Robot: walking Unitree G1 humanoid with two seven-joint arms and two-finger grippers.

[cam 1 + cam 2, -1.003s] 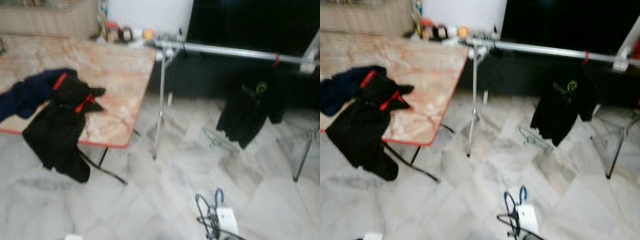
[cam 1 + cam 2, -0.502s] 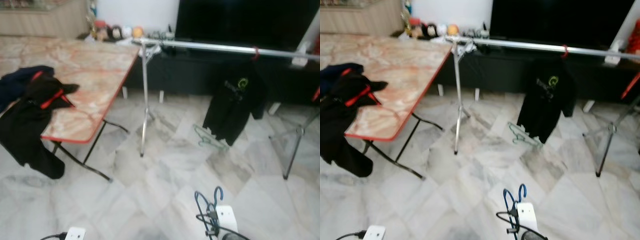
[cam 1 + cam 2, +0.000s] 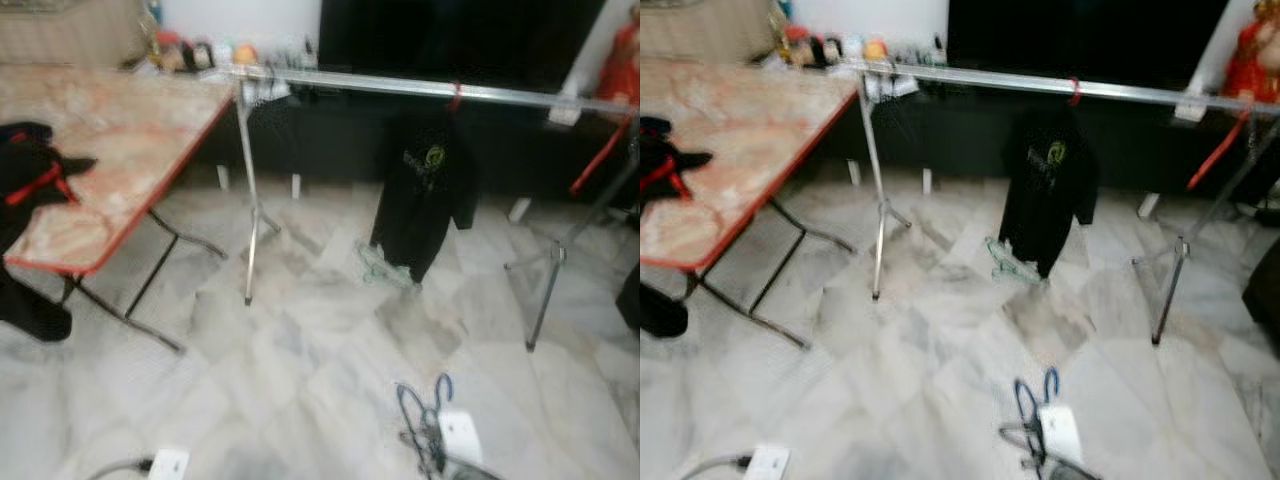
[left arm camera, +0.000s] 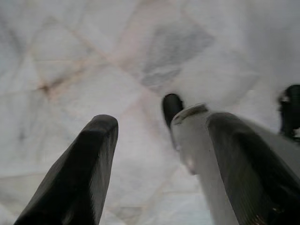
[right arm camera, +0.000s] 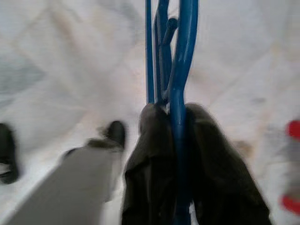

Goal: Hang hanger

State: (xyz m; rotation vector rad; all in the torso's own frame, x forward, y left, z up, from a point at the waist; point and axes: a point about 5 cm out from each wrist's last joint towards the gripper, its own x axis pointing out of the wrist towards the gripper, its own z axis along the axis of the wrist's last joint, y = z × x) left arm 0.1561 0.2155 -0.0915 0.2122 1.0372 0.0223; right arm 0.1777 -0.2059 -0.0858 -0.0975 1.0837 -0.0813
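The blue hanger [image 5: 180, 70] sits clamped between the two black fingers [image 5: 150, 154] of the right gripper [image 5: 176, 140], low before the robot over the marble floor [image 3: 300, 370], its hook [image 3: 440, 388] pointing up. Ahead stands a silver clothes rail [image 3: 400, 86] on thin legs, with a black shirt [image 3: 420, 190] hanging from a red hanger [image 3: 455, 95]; a pale green hanger [image 3: 385, 270] lies on the floor just below the shirt. To the left is a marble-topped counter [image 3: 110, 130] with dark clothes [image 3: 30, 175] draped over its edge. The left gripper [image 4: 154, 140] hangs above the floor, fingers spread wide, holding nothing.
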